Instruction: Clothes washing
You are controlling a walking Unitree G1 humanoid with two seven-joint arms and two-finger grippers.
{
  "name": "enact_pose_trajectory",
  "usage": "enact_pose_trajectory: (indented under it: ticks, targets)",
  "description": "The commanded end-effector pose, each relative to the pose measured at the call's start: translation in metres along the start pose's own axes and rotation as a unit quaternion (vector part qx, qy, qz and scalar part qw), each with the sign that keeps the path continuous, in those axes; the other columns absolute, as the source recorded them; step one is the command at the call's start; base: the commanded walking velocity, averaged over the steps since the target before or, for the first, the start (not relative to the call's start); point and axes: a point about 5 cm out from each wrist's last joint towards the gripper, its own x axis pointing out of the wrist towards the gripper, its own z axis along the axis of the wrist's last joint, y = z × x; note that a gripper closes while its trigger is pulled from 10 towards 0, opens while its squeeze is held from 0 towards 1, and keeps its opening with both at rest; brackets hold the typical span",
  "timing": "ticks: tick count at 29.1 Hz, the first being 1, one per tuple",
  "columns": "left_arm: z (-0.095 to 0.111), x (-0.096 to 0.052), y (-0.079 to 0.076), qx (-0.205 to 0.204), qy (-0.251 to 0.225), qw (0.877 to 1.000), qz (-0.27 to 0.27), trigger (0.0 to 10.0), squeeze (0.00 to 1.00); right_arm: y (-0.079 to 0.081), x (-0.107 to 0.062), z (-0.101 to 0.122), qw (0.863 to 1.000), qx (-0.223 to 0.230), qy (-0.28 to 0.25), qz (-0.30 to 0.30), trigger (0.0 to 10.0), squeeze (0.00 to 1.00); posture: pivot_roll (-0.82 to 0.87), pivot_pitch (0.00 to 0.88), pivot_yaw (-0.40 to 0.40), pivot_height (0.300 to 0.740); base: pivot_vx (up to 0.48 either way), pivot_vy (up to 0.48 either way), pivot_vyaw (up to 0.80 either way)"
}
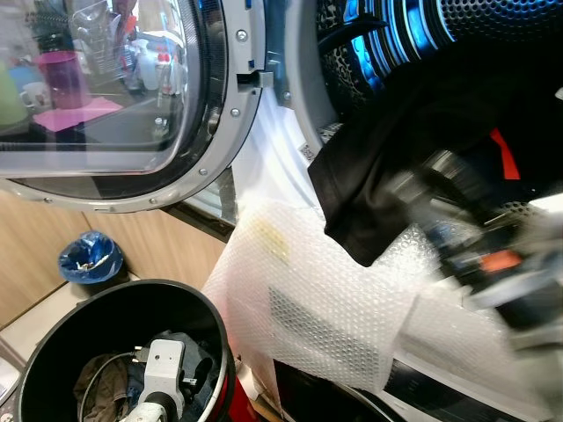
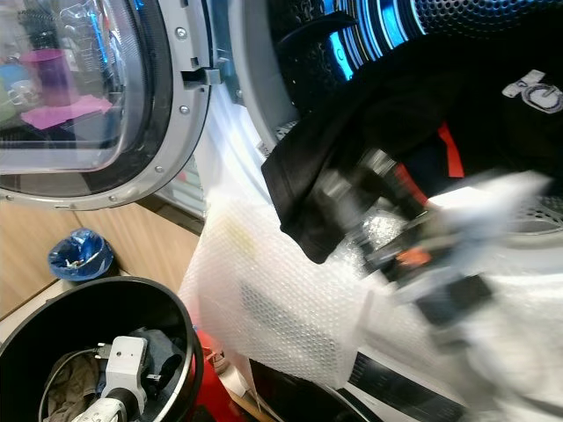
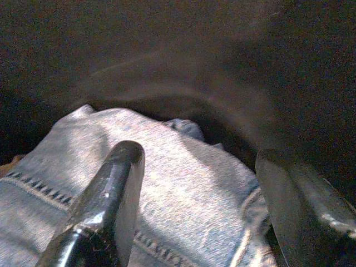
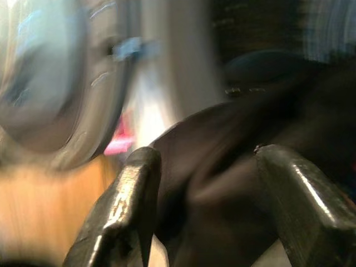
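A black garment (image 1: 369,176) hangs half out of the washer's drum (image 1: 396,35), draped over the lower lip of the opening. My right arm (image 1: 493,264) is blurred in front of the drum, just right of that garment. In the right wrist view my right gripper (image 4: 208,158) is open, with the black garment (image 4: 222,194) close ahead between its fingers. My left arm (image 1: 163,369) reaches down into a black laundry basket (image 1: 53,325) at the lower left. There my left gripper (image 3: 197,158) stands open just above blue denim (image 3: 167,183).
The round washer door (image 1: 97,97) is swung open to the left, above the basket. Bubble wrap (image 1: 325,299) covers the machine's front below the opening. A small bin with a blue liner (image 1: 90,257) stands on the floor by the wooden panel.
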Motion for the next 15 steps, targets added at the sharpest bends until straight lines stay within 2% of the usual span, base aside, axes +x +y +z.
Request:
enact_pose_trajectory:
  ticks: [1,2,3,5,8,9,10,11,12,13,15]
  targets:
    - [-0.004,0.000,-0.001,0.007,0.013,1.000,-0.007,10.0,0.00,0.000,0.001,0.002,0.999,0.002,-0.012,-0.032,10.0,1.00,-0.10,0.036,0.008,0.740,0.000,0.000,0.00]
    - [-0.003,0.000,0.001,0.003,0.010,1.000,-0.002,10.0,0.00,-0.001,0.000,-0.004,0.996,-0.022,-0.001,-0.082,10.0,1.00,-0.11,0.037,0.010,0.740,0.000,0.000,0.00]
    - [-0.003,0.000,0.001,0.003,0.010,1.000,-0.002,10.0,0.00,-0.001,0.000,-0.004,0.996,-0.022,-0.001,-0.082,10.0,1.00,-0.11,0.037,0.010,0.740,0.000,0.000,0.00]
    - [-0.002,0.000,0.002,0.004,0.009,1.000,-0.003,10.0,0.00,-0.006,-0.007,-0.011,0.988,-0.017,0.003,-0.151,10.0,1.00,-0.11,0.040,0.014,0.740,0.000,0.000,0.00]
    - [-0.002,0.000,0.002,0.005,0.008,1.000,-0.005,10.0,0.00,-0.006,-0.010,-0.012,0.985,-0.026,-0.001,-0.173,10.0,1.00,-0.11,0.041,0.014,0.740,0.000,0.000,0.00]
    - [-0.001,0.000,0.001,0.006,0.008,1.000,-0.007,10.0,0.00,-0.003,-0.014,-0.019,0.984,-0.026,0.004,-0.176,10.0,1.00,-0.11,0.045,0.018,0.740,0.000,0.000,0.00]
    - [-0.001,0.000,0.001,0.006,0.008,1.000,-0.008,10.0,0.00,0.000,-0.016,-0.023,0.984,-0.018,0.007,-0.175,10.0,0.86,-0.12,0.044,0.018,0.740,0.000,0.000,0.00]
    - [-0.001,0.001,0.001,0.007,0.007,1.000,-0.008,10.0,0.00,0.002,-0.017,-0.025,0.985,-0.014,0.010,-0.174,10.0,0.41,-0.12,0.045,0.017,0.740,0.000,0.000,0.00]
    - [-0.001,0.001,0.001,0.007,0.007,1.000,-0.008,10.0,0.00,0.002,-0.017,-0.025,0.985,-0.014,0.010,-0.174,10.0,0.41,-0.12,0.045,0.017,0.740,0.000,0.000,0.00]
    - [-0.001,0.001,0.001,0.006,0.007,1.000,-0.008,10.0,0.00,0.005,-0.016,-0.028,0.984,-0.014,0.014,-0.177,10.0,0.00,-0.12,0.047,0.019,0.740,0.000,0.000,0.00]
    - [0.000,0.001,0.001,0.006,0.005,1.000,-0.008,10.0,0.00,0.011,-0.015,-0.035,0.984,-0.020,0.024,-0.176,10.0,0.00,-0.12,0.046,0.019,0.740,0.000,0.000,0.00]
